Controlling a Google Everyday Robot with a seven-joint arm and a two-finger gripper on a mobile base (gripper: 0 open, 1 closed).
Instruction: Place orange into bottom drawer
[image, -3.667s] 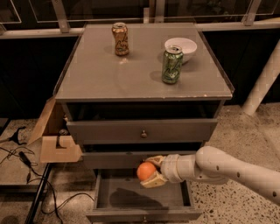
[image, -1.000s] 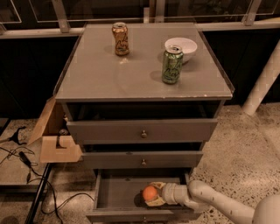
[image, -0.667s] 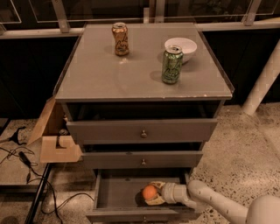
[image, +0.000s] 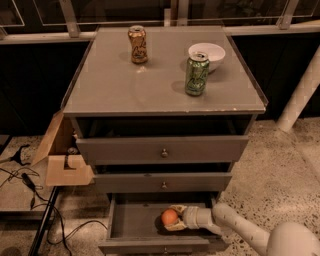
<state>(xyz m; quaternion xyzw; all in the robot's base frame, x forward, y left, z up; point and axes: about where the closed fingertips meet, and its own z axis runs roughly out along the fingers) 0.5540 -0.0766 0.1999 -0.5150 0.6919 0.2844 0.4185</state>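
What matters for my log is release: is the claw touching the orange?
Touching. The camera view shows the claw inside the open bottom drawer, its fingers cupping the orange above and below with no visible gap.

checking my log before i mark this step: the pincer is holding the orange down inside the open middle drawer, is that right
Not quite. The pincer is holding the orange down inside the open bottom drawer, not the middle one. The middle drawer sits above it, pushed in. The camera view shows this.
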